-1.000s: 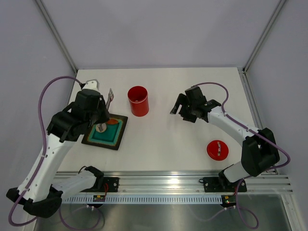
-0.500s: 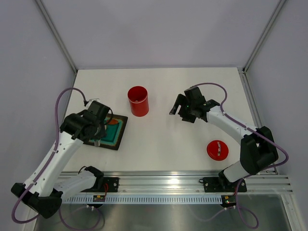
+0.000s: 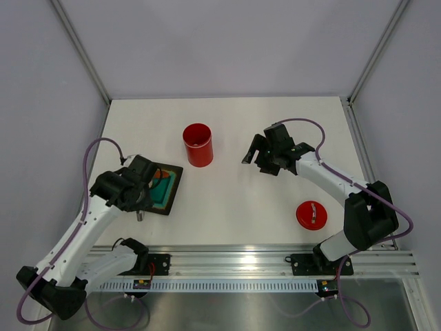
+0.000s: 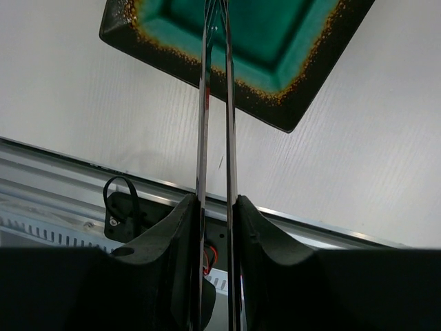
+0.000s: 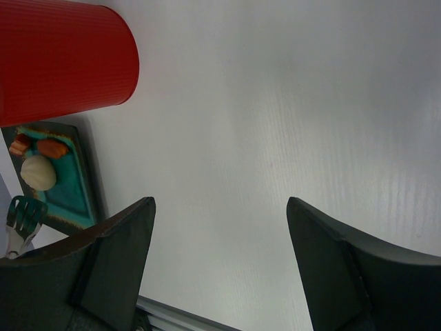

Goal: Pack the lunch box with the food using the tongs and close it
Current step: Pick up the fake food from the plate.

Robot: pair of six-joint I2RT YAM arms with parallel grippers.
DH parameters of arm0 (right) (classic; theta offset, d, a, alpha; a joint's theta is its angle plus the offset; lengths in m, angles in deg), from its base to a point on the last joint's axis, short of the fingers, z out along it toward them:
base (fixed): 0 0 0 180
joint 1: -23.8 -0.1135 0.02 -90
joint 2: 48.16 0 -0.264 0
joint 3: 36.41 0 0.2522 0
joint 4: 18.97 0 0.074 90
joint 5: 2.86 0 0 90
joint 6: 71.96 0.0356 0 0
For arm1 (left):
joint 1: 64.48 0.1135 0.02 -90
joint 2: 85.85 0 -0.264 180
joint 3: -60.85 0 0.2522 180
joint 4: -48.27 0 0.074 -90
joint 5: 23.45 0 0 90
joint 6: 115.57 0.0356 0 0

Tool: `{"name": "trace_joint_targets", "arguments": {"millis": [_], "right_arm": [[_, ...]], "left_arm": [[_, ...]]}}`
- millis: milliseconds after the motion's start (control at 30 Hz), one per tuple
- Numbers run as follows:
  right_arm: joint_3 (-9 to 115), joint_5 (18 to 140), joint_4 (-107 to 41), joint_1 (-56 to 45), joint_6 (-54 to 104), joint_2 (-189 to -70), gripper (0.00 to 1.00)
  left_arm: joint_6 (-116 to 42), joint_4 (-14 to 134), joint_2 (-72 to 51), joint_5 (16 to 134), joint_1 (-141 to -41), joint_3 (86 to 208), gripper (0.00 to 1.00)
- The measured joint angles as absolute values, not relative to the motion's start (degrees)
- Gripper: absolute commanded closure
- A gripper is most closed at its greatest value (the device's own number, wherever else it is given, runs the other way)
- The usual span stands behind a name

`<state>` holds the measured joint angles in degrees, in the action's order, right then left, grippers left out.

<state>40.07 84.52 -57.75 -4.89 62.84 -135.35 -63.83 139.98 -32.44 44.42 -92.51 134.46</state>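
My left gripper [image 4: 218,203], clenched on tongs [image 4: 229,110], withdrew off tray [image 4: 282,110]; food [image 5: 38,172] unpicked. Right gripper [image 5: 220,203] released.

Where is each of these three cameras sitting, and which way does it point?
Top external: above and behind, looking down on the table; both arms show whole.
Left wrist: on the left arm, looking along the left pincer, which grips the tongs, toward the tray.
Right wrist: on the right arm, looking past the open right pincer at the lunch box.
Shared: the tray shows in all three.
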Motion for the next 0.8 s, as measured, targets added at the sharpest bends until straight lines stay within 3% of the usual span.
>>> {"name": "trace_joint_targets", "arguments": {"millis": [133, 267, 633, 800], "right_arm": [[40.1, 84.5, -57.4, -4.9, 62.9, -135.4, 0.15], [40.1, 84.5, -57.4, -4.9, 62.9, -135.4, 0.16], [40.1, 84.5, -57.4, -4.9, 63.1, -135.4, 0.15], [40.1, 84.5, -57.4, -4.9, 63.1, -135.4, 0.15]], "left_arm": [[-65.7, 140.0, -32.8, 45.1, -92.5, 132.1, 0.67], [-67.0, 139.9, -32.8, 45.1, -92.5, 130.5, 0.6], [-68.1, 137.9, -31.0, 45.0, -92.5, 129.2, 0.58], [-68.1, 136.8, -29.5, 44.7, -92.5, 129.2, 0.52]]}}
